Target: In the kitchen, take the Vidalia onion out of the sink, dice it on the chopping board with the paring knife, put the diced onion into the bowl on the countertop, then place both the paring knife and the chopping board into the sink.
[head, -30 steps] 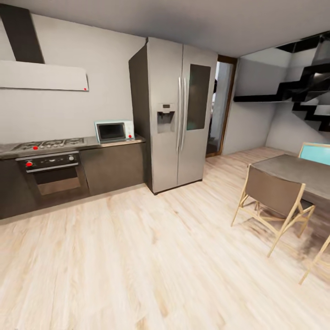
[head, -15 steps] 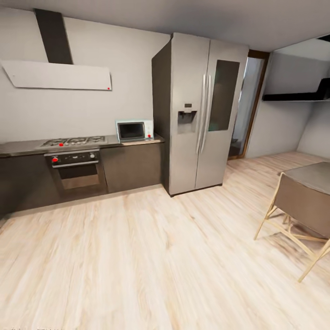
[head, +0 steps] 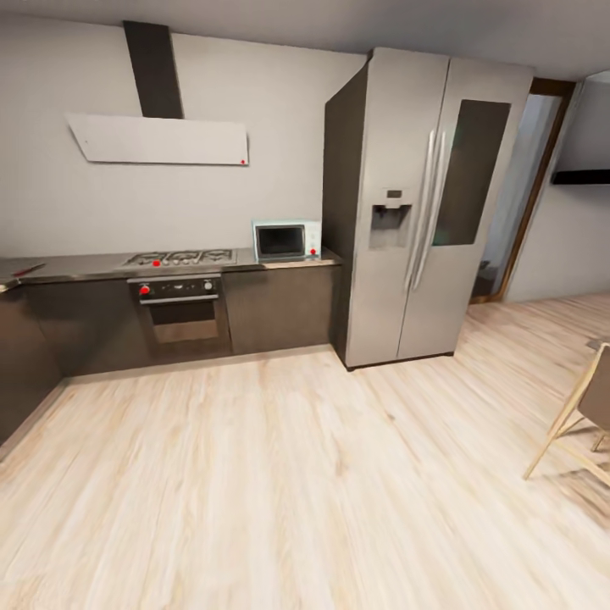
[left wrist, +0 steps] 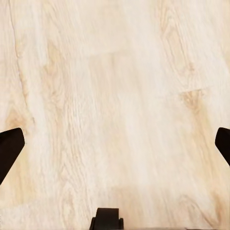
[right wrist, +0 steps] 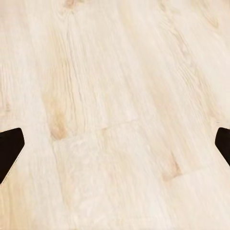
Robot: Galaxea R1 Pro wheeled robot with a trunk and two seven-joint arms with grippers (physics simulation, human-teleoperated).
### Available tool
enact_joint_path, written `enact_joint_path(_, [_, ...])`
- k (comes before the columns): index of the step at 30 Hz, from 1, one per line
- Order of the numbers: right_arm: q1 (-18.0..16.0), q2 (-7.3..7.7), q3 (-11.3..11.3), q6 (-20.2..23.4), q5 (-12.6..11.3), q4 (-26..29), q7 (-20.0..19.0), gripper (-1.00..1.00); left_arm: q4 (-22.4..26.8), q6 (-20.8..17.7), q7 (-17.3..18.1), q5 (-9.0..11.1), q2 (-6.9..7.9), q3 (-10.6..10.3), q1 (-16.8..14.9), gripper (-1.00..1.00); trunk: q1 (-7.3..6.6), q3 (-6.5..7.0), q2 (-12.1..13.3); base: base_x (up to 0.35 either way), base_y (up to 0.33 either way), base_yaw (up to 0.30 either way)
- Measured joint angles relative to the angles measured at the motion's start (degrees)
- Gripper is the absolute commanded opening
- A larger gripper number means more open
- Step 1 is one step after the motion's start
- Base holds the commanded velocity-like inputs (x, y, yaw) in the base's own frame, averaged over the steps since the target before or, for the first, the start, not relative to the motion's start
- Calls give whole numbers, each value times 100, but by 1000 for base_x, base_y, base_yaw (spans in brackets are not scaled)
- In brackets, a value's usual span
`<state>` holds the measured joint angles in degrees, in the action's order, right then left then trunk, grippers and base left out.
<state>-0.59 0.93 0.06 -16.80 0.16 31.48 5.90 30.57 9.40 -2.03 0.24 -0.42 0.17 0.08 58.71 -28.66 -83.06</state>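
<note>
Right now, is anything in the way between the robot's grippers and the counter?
Nothing visible blocks the way. Bare wooden floor stretches to the countertop. Both the left gripper and right gripper hang open over floor, holding nothing. The chair stands off to the side.

Open wooden floor (head: 280,474) ahead; fridge (head: 424,203) and chair (head: 585,415) flank it.

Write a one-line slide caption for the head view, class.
Kitchen ahead: steel fridge right of a dark countertop carrying a gas hob and microwave, oven below, pale wood floor in front.

Pale wood floor (head: 280,474), grey walls (head: 68,212), steel fridge (head: 424,212), oven (head: 180,312)
</note>
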Motion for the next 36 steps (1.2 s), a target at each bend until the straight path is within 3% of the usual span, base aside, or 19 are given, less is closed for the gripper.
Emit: enact_joint_path(36, [0,-5,-1,0,0,-10,-1,100,3,0,1,-7,0,0,0,100,1,-71,0,155,-134,269])
